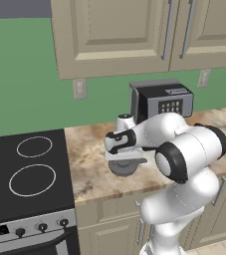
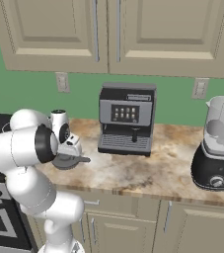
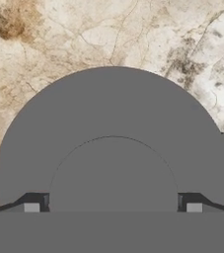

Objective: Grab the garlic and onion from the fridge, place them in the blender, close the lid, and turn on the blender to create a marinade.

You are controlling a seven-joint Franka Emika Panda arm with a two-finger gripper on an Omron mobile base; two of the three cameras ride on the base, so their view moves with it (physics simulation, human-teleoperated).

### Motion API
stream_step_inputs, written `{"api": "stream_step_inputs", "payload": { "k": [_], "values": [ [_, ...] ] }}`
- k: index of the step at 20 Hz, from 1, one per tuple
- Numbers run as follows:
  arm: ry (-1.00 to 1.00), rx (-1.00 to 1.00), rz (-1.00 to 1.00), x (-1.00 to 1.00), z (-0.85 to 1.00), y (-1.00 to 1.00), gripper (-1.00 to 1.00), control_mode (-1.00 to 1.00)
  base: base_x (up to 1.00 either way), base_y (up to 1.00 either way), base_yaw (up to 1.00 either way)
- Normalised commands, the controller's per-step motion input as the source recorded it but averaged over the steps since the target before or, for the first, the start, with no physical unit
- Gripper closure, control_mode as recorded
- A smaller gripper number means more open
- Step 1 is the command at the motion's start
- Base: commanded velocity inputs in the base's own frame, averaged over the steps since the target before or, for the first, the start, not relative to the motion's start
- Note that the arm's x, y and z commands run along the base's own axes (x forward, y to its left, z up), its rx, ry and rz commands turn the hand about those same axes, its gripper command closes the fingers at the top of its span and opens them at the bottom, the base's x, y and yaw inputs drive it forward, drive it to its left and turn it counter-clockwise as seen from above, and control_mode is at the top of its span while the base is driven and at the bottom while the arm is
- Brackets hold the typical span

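The gripper (image 3: 112, 207) hung spread directly over the lid (image 3: 108, 118) on the counter (image 3: 59, 44); 2 fingertips (image 3: 31, 207) flanked its centre knob at 6 o'clock.

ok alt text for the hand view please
Looking straight down, the open end effector sits over the lid, a round dark grey disc with a raised centre knob, one fingertip on each side of the knob. The lid lies on a marbled beige countertop.
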Motion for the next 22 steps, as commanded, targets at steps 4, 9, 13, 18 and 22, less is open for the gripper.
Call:
{"api": "stream_step_inputs", "payload": {
  "k": [4, 9, 13, 18, 22],
  "values": [
    [0.00, 0.00, 0.00, 0.00, -0.07, 0.00, 1.00, -1.00, 0.00, 0.00, 0.00],
    [-0.01, 0.00, 0.00, -0.19, 0.03, 0.00, 1.00, -1.00, 0.00, 0.00, 0.00],
    [-0.11, 0.00, 0.00, -0.54, 0.39, 0.04, 1.00, -1.00, 0.00, 0.00, 0.00],
    [-0.22, -0.05, -0.04, -0.44, 0.78, 0.11, 1.00, -1.00, 0.00, 0.00, 0.00],
    [-0.14, -0.04, -0.04, -0.18, 0.97, 0.06, 1.00, -1.00, 0.00, 0.00, 0.00]
  ]
}}
